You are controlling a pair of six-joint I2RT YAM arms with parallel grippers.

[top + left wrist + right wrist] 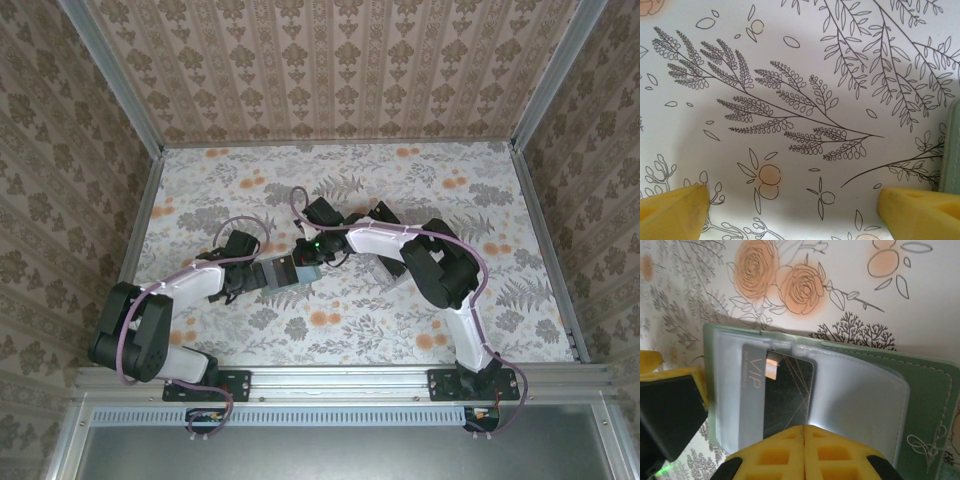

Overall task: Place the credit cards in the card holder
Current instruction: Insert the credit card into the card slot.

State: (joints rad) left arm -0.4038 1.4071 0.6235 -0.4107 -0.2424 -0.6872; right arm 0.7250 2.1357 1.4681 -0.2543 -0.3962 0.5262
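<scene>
Top: card holder [285, 272] lying on table [480, 200], between left gripper [250, 277] and right gripper [313, 252].
Left wrist: left jaws gaping wide, holding nothing; one finger bracing holder's edge.
Right wrist: right jaws sitting shut at credit card [780, 395] edge, card seemingly part-sleeved; skewed push risking jam; contact itself hiding under jaws.

- Card holder [925, 400]: sage-green cover, matt, leather-like, with a stitched seam along the edge.
- Sleeves [855, 400] inside it: clear soft plastic, shiny, showing streaks of glare.
- Credit card [787, 390]: dark, smooth, semi-gloss, with fine metallic-looking lines and pale lettering.
- Right gripper [804, 436]: yellow plastic, matt, moulded with square recesses.
- Left gripper [792, 207]: yellow fingertips, dull, slightly grainy.
- Table cover [790, 65]: smooth printed sheet, low sheen.
- Rails [340, 381] at the near edge: bare grey metal, satin finish.
</scene>
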